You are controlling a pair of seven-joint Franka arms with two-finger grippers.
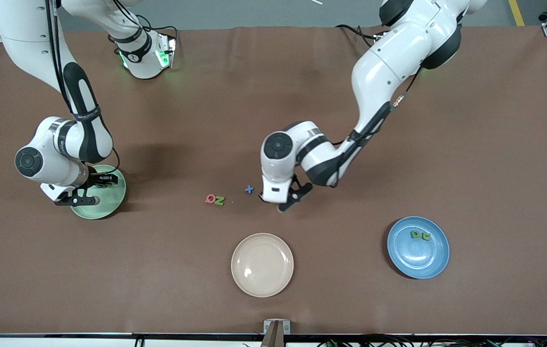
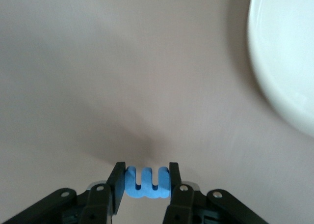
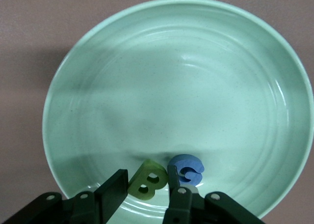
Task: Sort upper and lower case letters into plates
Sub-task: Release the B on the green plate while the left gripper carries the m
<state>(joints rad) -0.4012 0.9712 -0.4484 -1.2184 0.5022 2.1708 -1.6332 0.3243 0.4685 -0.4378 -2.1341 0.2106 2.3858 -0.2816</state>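
The cream-beige plate (image 1: 262, 264) is serving as the landmark here, sitting at the edge of the table nearest the front camera, midway between the two arms' ends.

The left gripper (image 1: 286, 200) is reaching down to the brown table (image 1: 273, 96) a little farther from the camera than that plate, and its fingers (image 2: 117, 184) are pressing against both sides of a blue letter (image 2: 146, 183) (a chunky piece with three prongs, seen clearly only in the left wrist view). The cream-beige plate's pale rim is showing near it in that same view.

A small blue cross-shaped letter (image 1: 249, 189) is lying just beside the left gripper, also farther from the camera than the cream-beige plate. A red letter (image 1: 211, 198) and a green Z (image 1: 220, 200) are lying touching each other, a little toward the right arm's end from it.

The blue plate (image 1: 418, 247) is sitting beside the cream-beige plate toward the left arm's end, holding two green letters (image 1: 420, 235).

The pale green plate (image 1: 109, 202) is sitting well away toward the right arm's end. The right gripper (image 1: 91, 190) is hanging over it with its fingers drawn close together around a green B (image 3: 146, 180), and a blue G (image 3: 187, 169) is lying in the plate right against that B.
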